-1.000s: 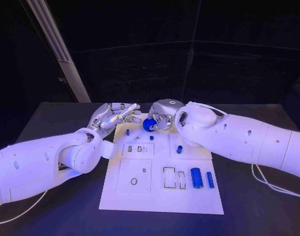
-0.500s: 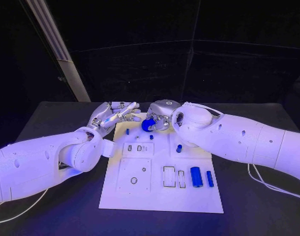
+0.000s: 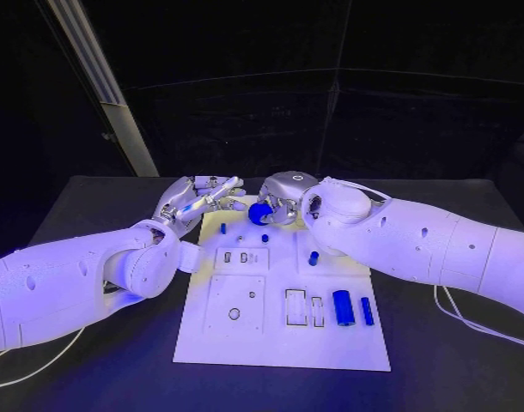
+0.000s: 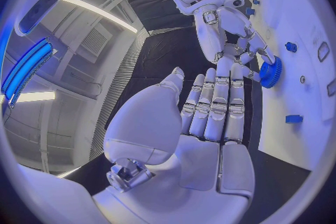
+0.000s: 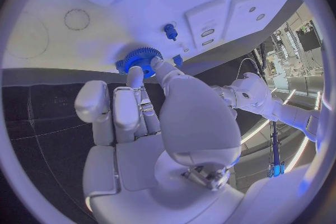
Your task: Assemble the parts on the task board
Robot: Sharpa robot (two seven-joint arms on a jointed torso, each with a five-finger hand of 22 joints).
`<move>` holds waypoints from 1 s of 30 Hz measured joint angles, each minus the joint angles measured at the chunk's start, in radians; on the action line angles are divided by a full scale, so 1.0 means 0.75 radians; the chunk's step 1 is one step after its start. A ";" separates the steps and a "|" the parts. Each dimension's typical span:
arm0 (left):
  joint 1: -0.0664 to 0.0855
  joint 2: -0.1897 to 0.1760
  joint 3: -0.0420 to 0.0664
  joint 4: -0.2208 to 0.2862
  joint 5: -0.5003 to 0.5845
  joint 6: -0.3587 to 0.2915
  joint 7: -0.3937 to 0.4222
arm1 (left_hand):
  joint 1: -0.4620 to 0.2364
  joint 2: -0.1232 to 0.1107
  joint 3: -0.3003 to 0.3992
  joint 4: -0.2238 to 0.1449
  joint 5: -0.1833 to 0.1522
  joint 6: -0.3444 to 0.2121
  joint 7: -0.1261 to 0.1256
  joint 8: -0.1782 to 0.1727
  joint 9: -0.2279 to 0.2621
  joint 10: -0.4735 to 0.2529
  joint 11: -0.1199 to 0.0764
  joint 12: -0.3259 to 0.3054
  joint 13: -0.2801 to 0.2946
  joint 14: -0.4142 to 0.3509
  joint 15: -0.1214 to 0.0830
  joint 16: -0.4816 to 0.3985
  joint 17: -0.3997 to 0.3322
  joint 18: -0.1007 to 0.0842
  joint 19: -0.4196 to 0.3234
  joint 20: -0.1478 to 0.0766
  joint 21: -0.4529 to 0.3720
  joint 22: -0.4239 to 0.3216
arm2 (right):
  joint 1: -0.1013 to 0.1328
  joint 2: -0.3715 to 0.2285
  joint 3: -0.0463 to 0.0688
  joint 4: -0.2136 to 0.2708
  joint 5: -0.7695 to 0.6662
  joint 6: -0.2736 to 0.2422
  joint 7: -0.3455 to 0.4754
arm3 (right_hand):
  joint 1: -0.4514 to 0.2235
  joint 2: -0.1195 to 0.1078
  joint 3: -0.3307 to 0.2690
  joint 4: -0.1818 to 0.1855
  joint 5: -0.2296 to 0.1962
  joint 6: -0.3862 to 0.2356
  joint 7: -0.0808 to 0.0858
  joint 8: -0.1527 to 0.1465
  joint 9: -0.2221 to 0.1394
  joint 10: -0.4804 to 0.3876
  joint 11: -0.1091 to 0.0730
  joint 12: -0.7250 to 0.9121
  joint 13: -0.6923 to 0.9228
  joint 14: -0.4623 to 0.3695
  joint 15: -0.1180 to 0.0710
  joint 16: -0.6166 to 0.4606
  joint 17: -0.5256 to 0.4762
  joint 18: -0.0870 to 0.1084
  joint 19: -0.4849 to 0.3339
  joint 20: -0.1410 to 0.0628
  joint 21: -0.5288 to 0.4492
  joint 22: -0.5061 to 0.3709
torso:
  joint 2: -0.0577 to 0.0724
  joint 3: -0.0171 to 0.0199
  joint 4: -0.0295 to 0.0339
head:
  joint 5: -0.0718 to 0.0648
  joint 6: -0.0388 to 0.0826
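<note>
The left arm (image 3: 64, 287) entered from the left edge and reached forward to the far left corner of the task board (image 3: 281, 348). Its left robot hand (image 3: 195, 199) hovered there with fingers (image 4: 213, 106) extended, close together and holding nothing; in the left wrist view the fingers pointed toward the blue gear (image 4: 271, 71) without clearly touching it.

On the white task board, lying on the black worktop (image 3: 460, 378), small blue pegs (image 3: 222, 229) stood near the far edge, one blue peg (image 3: 314, 257) stood toward the middle right, and two blue cylinders (image 3: 343, 309) lay side by side beside the rectangular slots (image 3: 295, 309) nearer the robot. A recessed panel with an oval hole (image 3: 234, 315) lay in the near left part.

The right arm (image 3: 447, 253) came in from the right edge, bent sharply at the wrist. Its right robot hand (image 3: 282, 199) was clamped on the toothed blue gear (image 3: 261, 213), pinched between the fingertips (image 5: 136, 75) at the board's far edge, where the gear appeared in the right wrist view to be at the board's surface, close beside an upright blue peg (image 5: 170, 31).
</note>
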 measured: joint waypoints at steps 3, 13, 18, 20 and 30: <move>0.000 0.001 0.000 0.000 0.000 0.000 0.000 | 0.000 0.000 0.000 0.000 0.000 0.000 0.000 0.000 0.000 0.000 0.000 0.000 0.000 0.000 0.000 0.000 0.001 0.000 0.000 0.000 0.000 0.000 | 0.000 0.003 0.000 -0.002 -0.001 0.000 -0.004 | -0.017 -0.001 -0.010 0.010 -0.020 -0.022 0.006 0.000 -0.001 -0.018 0.005 -0.015 -0.023 0.000 0.000 0.000 -0.006 0.000 -0.005 0.005 0.000 -0.007 | 0.000 0.0000 -0.0001 | -0.002 -0.003; 0.000 0.001 0.000 -0.001 0.001 0.001 -0.002 | 0.000 0.000 0.000 0.000 0.000 0.000 0.000 0.000 0.000 0.000 0.000 0.000 0.000 0.000 0.000 0.000 0.001 0.000 0.000 0.000 0.000 0.000 | 0.000 0.007 0.000 -0.002 -0.001 0.020 -0.005 | -0.075 -0.029 -0.066 0.057 -0.020 -0.046 0.010 0.000 -0.001 -0.028 0.014 -0.022 -0.031 0.000 0.010 0.000 -0.008 0.000 -0.014 0.014 0.000 -0.012 | -0.001 0.0000 -0.0001 | -0.002 -0.006; 0.000 0.003 0.000 -0.003 0.001 0.002 -0.002 | 0.000 0.000 0.000 0.000 0.000 0.000 0.000 0.000 0.000 0.000 0.000 0.000 0.000 0.000 0.000 0.000 0.001 0.000 0.000 0.000 0.000 -0.001 | 0.000 0.006 0.000 0.001 0.002 0.037 -0.003 | -0.085 -0.024 -0.088 0.071 -0.020 -0.046 0.010 0.000 0.002 -0.028 0.014 -0.020 -0.022 0.000 0.010 0.000 -0.008 0.000 -0.014 0.014 0.000 -0.012 | 0.000 -0.0003 -0.0001 | -0.001 -0.008; 0.000 0.003 0.000 -0.003 0.001 0.002 -0.003 | 0.000 0.000 0.000 0.000 0.000 0.000 0.000 0.000 0.000 0.000 0.000 0.000 0.000 0.000 0.000 0.000 0.001 0.000 0.000 0.000 0.000 -0.001 | 0.000 0.000 0.000 0.007 0.003 0.037 -0.002 | -0.092 -0.022 -0.095 0.079 -0.026 -0.046 0.010 0.000 0.002 -0.027 0.014 -0.008 -0.014 0.000 0.010 0.000 -0.007 0.000 -0.011 0.017 0.000 -0.012 | -0.001 -0.0003 -0.0001 | -0.001 -0.008; 0.000 -0.002 0.000 -0.009 0.001 0.003 -0.004 | 0.000 0.000 0.004 -0.004 0.000 0.000 0.000 -0.005 0.000 0.000 0.000 0.000 0.000 0.000 0.000 0.000 0.002 0.000 0.000 0.000 0.000 -0.001 | 0.001 -0.200 -0.001 0.156 0.100 -0.062 0.048 | -0.035 0.006 -0.103 0.056 0.048 -0.021 -0.004 0.009 0.006 -0.021 0.001 0.006 0.002 0.000 0.010 -0.017 -0.023 0.000 -0.004 0.024 0.000 0.005 | -0.004 0.0010 -0.0097 | -0.008 -0.007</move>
